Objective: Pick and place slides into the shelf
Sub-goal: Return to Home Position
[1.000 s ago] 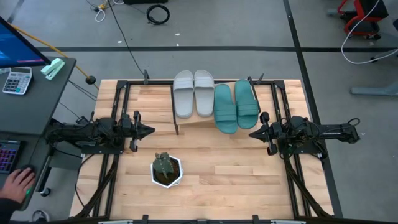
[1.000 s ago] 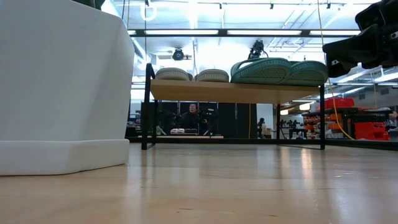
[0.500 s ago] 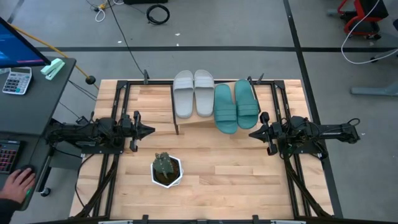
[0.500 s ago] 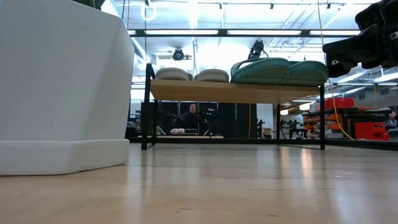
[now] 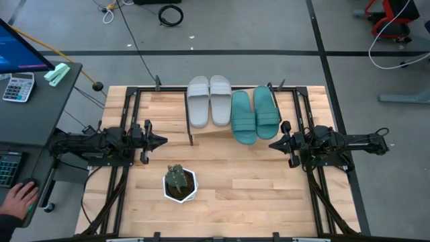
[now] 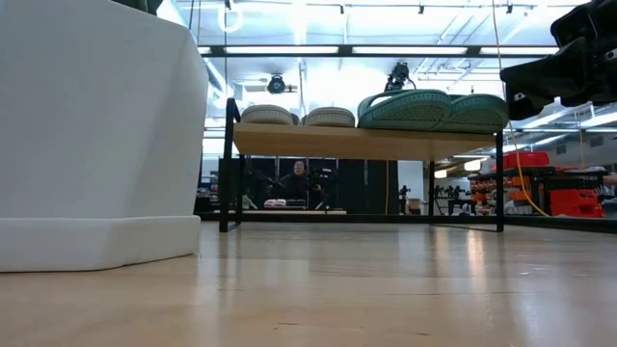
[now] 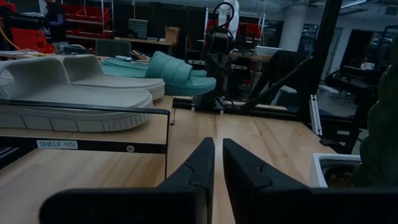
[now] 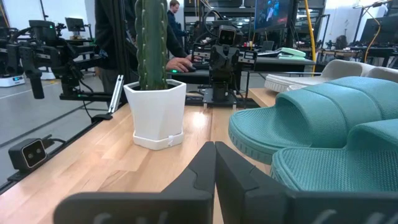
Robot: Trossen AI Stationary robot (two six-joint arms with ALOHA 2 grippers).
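Two light grey slides (image 5: 209,101) and two teal green slides (image 5: 255,114) lie side by side, soles down, on the shelf's wooden top board (image 5: 211,132). The low view shows the grey pair (image 6: 299,117) and the teal pair (image 6: 434,109) on the board (image 6: 366,145). The teal pair reaches a little over the board's near edge. My left gripper (image 5: 163,141) hovers left of the shelf, shut but for a narrow slit (image 7: 217,149), and holds nothing. My right gripper (image 5: 272,144) hovers right of the shelf, shut (image 8: 214,149) and holding nothing.
A small cactus in a white pot (image 5: 179,183) stands on the table near the front, left of centre; it fills the left of the low view (image 6: 96,125). A desk with a calculator (image 5: 18,86) stands left of the table, with a person's hand (image 5: 20,198) on it.
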